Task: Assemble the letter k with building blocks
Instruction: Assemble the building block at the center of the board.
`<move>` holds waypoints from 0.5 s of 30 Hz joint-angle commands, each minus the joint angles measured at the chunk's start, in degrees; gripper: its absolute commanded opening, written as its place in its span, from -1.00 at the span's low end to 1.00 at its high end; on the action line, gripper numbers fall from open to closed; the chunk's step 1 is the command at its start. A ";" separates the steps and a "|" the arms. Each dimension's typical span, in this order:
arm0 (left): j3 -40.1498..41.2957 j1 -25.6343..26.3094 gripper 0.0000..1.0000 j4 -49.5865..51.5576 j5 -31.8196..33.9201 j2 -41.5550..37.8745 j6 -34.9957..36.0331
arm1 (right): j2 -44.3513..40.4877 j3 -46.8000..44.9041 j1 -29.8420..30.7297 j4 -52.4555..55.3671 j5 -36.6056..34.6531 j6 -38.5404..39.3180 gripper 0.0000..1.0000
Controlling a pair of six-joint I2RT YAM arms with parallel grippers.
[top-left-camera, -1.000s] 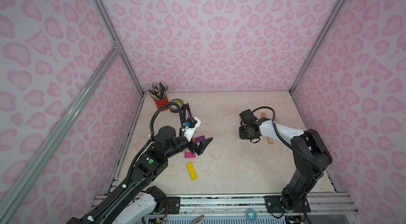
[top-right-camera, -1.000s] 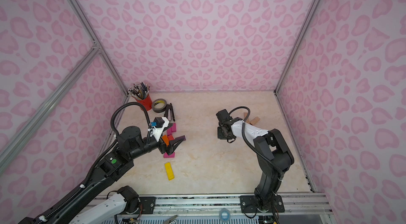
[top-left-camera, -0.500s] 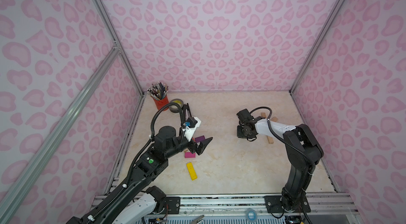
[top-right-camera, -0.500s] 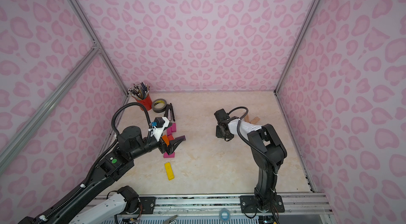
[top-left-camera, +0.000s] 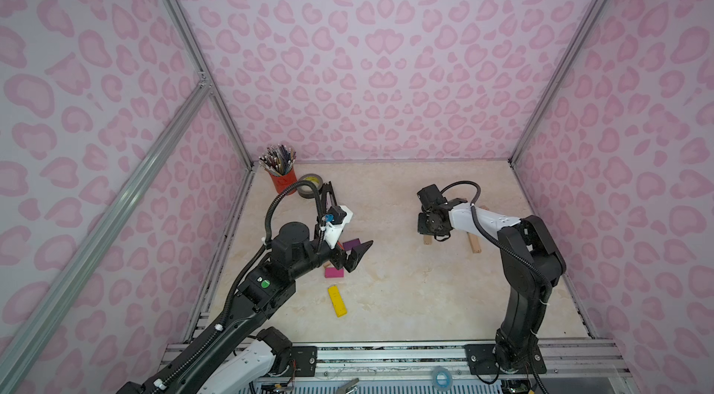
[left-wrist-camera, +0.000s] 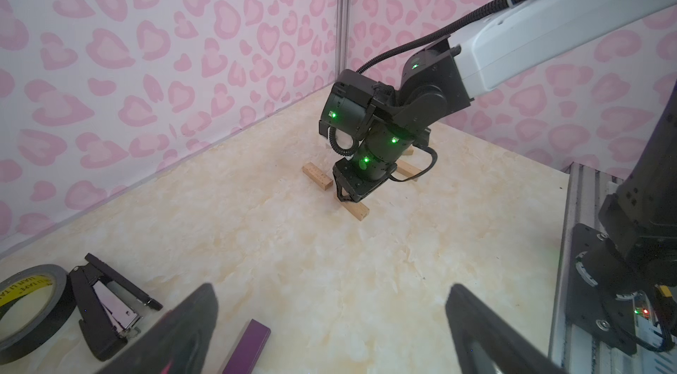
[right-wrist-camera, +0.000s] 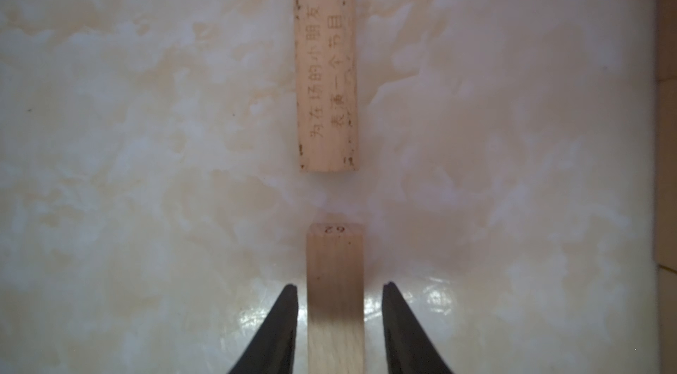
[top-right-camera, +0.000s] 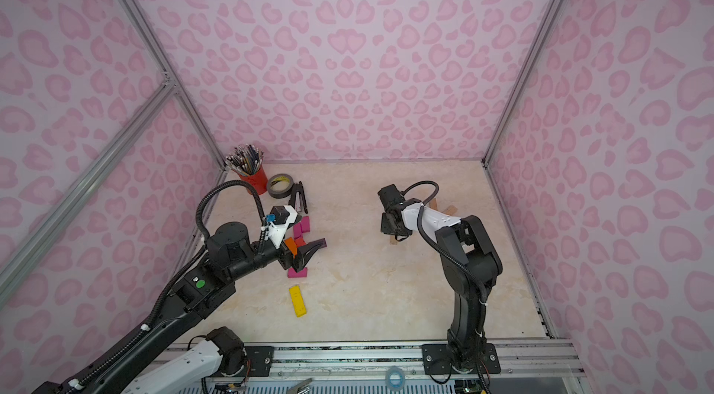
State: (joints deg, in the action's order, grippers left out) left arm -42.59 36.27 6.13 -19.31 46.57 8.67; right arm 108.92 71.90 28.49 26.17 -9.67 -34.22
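My right gripper [right-wrist-camera: 339, 286] points down at the table with its jaws astride the end of a plain wood block [right-wrist-camera: 335, 255]. A small gap shows on each side, so it is open and not gripping. A second wood block [right-wrist-camera: 326, 68], printed with characters, lies in line just beyond it. In both top views this gripper [top-left-camera: 432, 231] hides most of that block [top-right-camera: 393, 241]; another wood block [top-left-camera: 475, 245] lies to its right. My left gripper [left-wrist-camera: 331, 289] hangs wide open and empty over the coloured pile: purple [left-wrist-camera: 249, 346], magenta [top-left-camera: 334, 272], orange [top-right-camera: 290, 244], pink [top-right-camera: 305, 224].
A yellow block [top-left-camera: 337, 300] lies alone toward the front. A red pencil cup [top-left-camera: 284, 179], a tape roll [top-left-camera: 309, 185] and a black stapler [top-left-camera: 328, 197] stand at the back left. Pink walls close in three sides.
The right arm's elbow has swung inward and back while its gripper stayed over the wood block. The left arm has not moved.
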 commanded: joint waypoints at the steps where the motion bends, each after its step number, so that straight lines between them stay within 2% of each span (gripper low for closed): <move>1: 0.16 -0.06 0.98 -0.68 0.45 -0.16 0.38 | 1.03 0.62 -0.03 0.81 -0.44 0.20 -0.29; 4: 0.20 -0.06 0.98 -0.68 0.56 0.01 0.30 | 1.77 1.10 -0.21 0.79 -0.22 0.29 -0.37; 15: 0.14 -0.06 0.98 -0.77 0.85 0.46 0.34 | 3.31 1.86 -0.63 0.78 0.09 0.38 -0.47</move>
State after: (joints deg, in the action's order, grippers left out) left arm -42.54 36.29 6.13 -18.85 46.98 8.67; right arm 111.31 73.65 28.05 26.55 -9.61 -33.95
